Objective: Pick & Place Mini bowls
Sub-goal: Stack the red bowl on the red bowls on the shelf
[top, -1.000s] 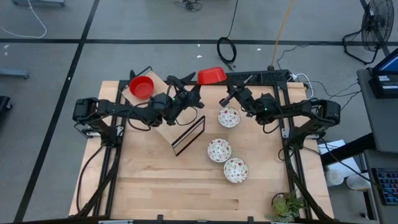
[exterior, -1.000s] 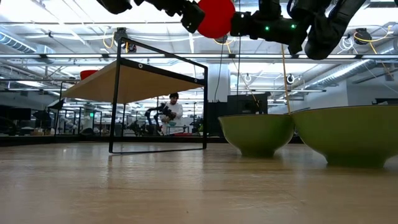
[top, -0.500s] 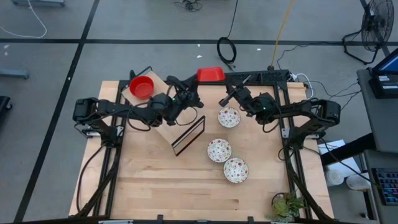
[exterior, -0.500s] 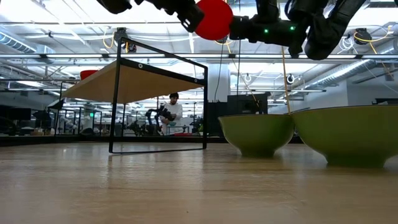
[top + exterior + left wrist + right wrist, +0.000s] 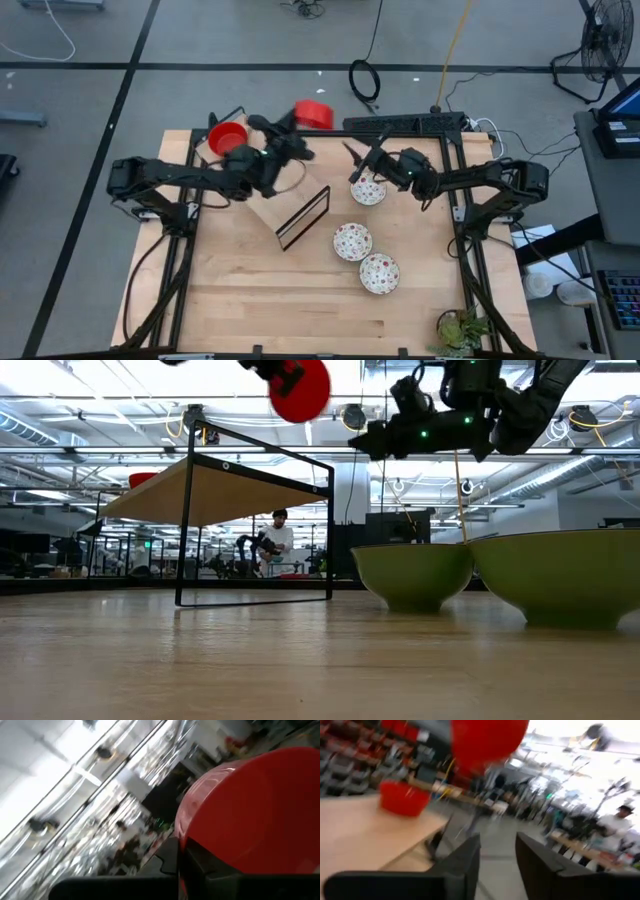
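The left end effector (image 5: 292, 128) is high above the far edge of the worktop (image 5: 230, 290), and it pinches a red mini bowl (image 5: 314, 113) by its rim. In the low view this carried bowl (image 5: 300, 387) hangs well above the raised wooden shelf (image 5: 215, 488). In the left wrist view the bowl's glossy red wall fills the picture just in front of the dark fingers (image 5: 210, 870).

A second red bowl (image 5: 228, 139) already sits on the shelf near the far left corner of the worktop. From the carried bowl, the shelf lies toward the left edge and lower, so I judge that the coming move is a short travel in that direction and then downward, beside the bowl that is there. The left arm is clearly the nearer one for this.

The right end effector (image 5: 362, 163) waits with its fingers spread apart, above the farthest of three patterned white bowls (image 5: 367, 188). The two other patterned bowls (image 5: 352, 241) and (image 5: 379, 273) lie toward the near right part of the worktop. All three are round, so no long axis matters for gripping them.
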`<state>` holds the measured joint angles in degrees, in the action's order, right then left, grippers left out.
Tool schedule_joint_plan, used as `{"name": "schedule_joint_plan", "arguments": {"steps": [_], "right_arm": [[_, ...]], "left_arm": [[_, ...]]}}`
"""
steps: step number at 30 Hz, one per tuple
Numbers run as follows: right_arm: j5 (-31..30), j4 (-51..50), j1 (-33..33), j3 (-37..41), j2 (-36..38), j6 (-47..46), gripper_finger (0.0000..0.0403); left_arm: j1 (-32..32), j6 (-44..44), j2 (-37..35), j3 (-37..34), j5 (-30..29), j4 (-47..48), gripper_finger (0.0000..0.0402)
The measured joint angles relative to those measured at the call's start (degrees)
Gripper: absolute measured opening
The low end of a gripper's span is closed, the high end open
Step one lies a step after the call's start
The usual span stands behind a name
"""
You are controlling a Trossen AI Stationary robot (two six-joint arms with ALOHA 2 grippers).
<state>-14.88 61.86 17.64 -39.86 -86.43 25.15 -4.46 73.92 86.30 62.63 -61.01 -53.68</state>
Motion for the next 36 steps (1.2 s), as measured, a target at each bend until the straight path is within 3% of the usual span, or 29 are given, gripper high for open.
{"name": "schedule_joint_plan", "arguments": {"steps": [7,12,16,27,32,36], "right_arm": [[6.70,-19.36,0.03,0.00,1.66,-5.38,0.0176],[7.59,-20.02,0.00,0.04,1.66,-5.37,0.0178],[7.50,-20.12,0.16,0.04,1.59,-4.99,0.0170],[7.48,-20.58,1.60,0.04,1.59,-4.96,0.0166],[7.50,-20.79,2.02,0.02,1.59,-4.78,0.0161],[7.50,-21.05,3.05,0.00,1.59,-4.88,0.0160]], "left_arm": [[-3.88,-1.66,-10.87,0.04,-15.54,8.55,0.0004],[-10.24,-11.45,-19.40,0.04,-22.04,20.80,0.0004],[-15.99,-17.38,-23.78,0.04,-22.95,28.01,0.0006],[-34.56,-29.73,-26.74,0.04,-19.60,43.23,0.0004],[-38.53,-44.56,-26.80,0.13,-10.50,55.39,0.0004],[-40.09,-60.89,-26.58,3.53,1.88,72.62,0.0003]]}}
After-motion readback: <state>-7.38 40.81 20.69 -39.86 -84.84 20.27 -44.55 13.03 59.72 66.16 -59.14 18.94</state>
